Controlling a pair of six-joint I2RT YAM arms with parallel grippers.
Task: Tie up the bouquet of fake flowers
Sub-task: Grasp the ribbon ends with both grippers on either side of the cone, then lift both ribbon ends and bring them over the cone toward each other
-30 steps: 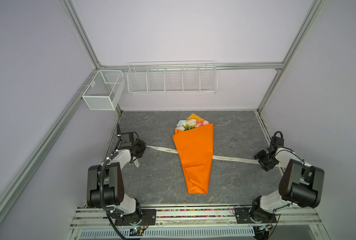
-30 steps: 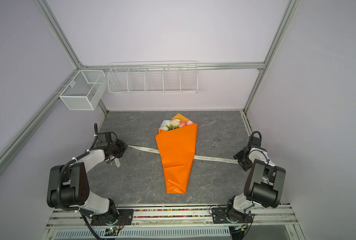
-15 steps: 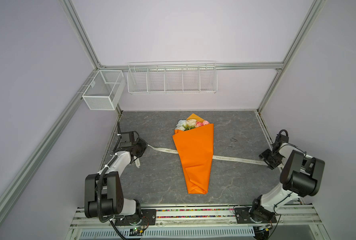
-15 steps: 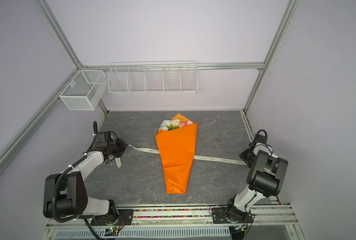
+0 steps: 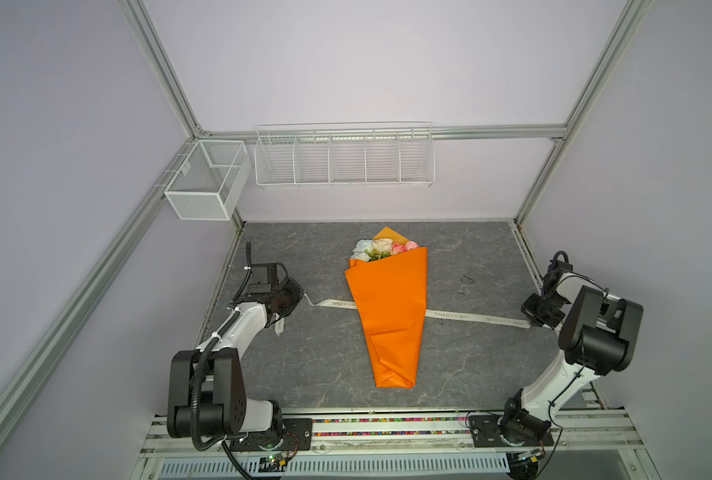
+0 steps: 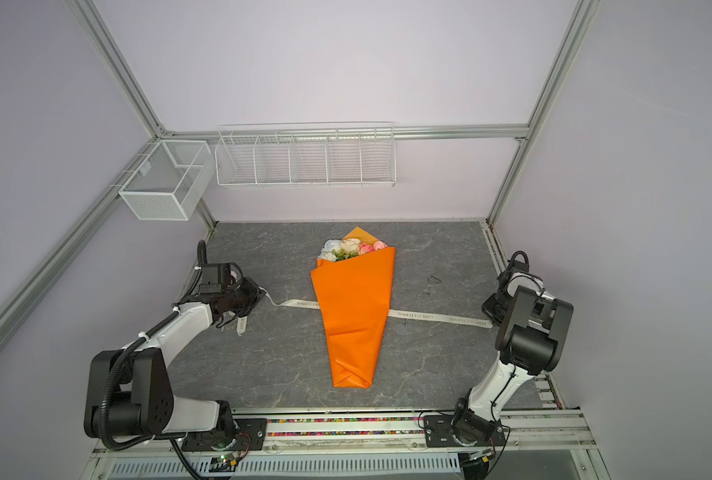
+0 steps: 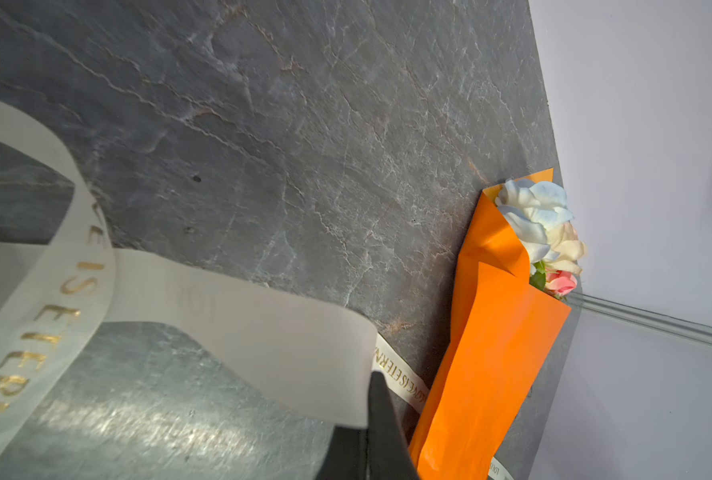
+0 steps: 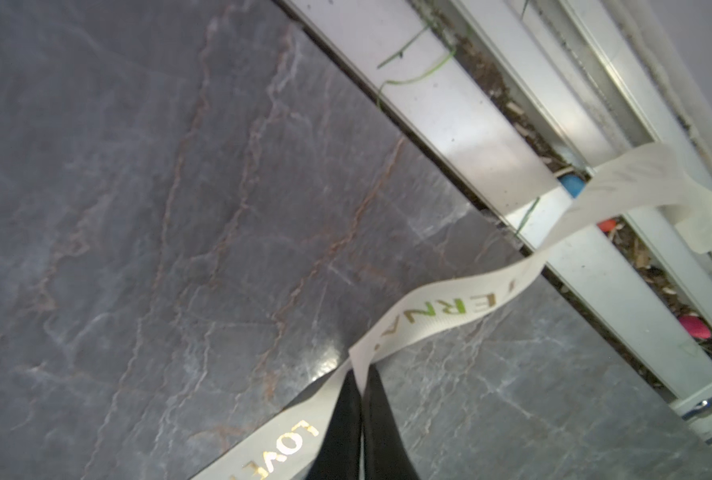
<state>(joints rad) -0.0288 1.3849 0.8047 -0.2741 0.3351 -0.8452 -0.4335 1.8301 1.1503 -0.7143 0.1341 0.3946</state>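
Bouquet: the bouquet of fake flowers (image 5: 387, 316) is lying flat in the middle of the grey surface (image 5: 304, 365). It is wrapped in orange paper (image 6: 354, 324), with its white, cream and pink heads pointing to 12 o'clock and its folded tip to 6 o'clock.
Ribbon: the cream ribbon (image 5: 466, 316) with gold lettering is running across the surface from 9 o'clock to 3 o'clock, passing beneath the paper about midway.
Left fingers: the left fingers (image 7: 383, 432) are sitting at 9 o'clock of the bouquet, closed tight and pinching the ribbon, whose loose end is curling away past them.
Right fingers: the right fingers (image 8: 342, 424) are sitting at 3 o'clock near the surface's edge. They are pressed together and clamping the ribbon between them, and its tail is trailing over the metal rail (image 8: 491, 137).
Back wall: a white wire rack (image 5: 344, 160) is hanging at 12 o'clock, and a mesh basket (image 5: 204, 183) at 10 o'clock.
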